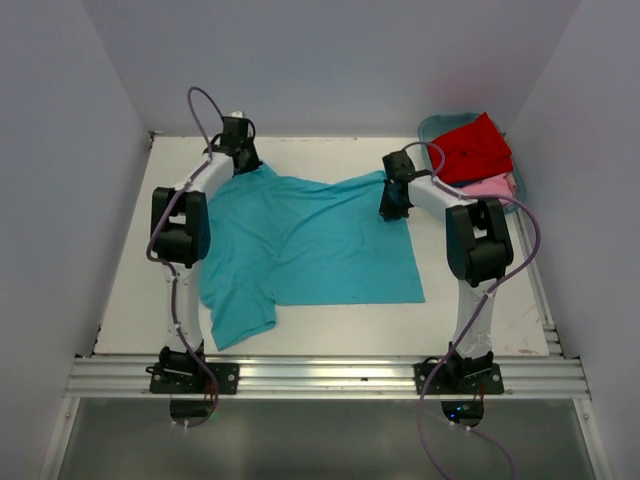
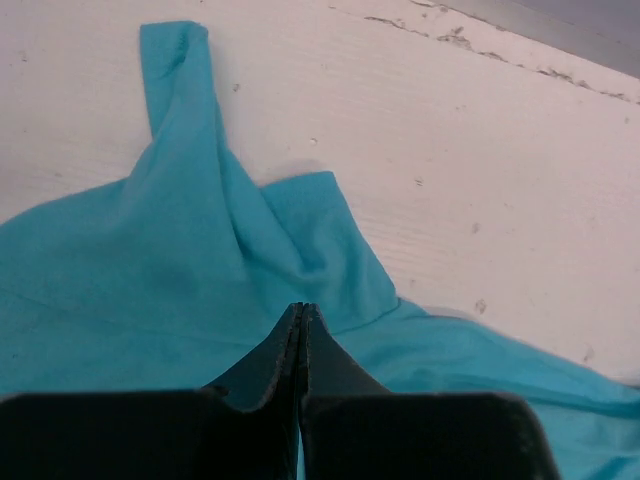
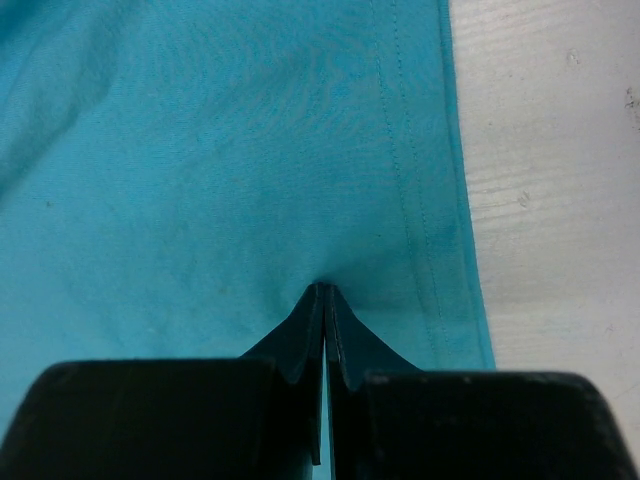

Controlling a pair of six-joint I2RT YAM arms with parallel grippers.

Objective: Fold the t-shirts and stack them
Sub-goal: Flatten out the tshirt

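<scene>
White-walled worktop (image 1: 416, 295): turquoise t-shirt (image 1: 310, 250) spread at centre, left tool (image 2: 302, 312) at 11 o'clock and right tool (image 3: 323, 292) at 2 o'clock each pinching its far edge, presumably to fold it; red t-shirt (image 1: 475, 148) and pink t-shirt (image 1: 492, 187) are piled in the tub (image 1: 435, 128) beyond.

White table (image 1: 350, 325) w/ turquoise t-shirt (image 1: 310, 250) across middle, teal tub (image 1: 430, 128) far-R corner.

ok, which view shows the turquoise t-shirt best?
Top external: nearly the whole turquoise t-shirt is in frame. Left wrist shows only a bunched part, right wrist only a patch with a stitched hem.
</scene>
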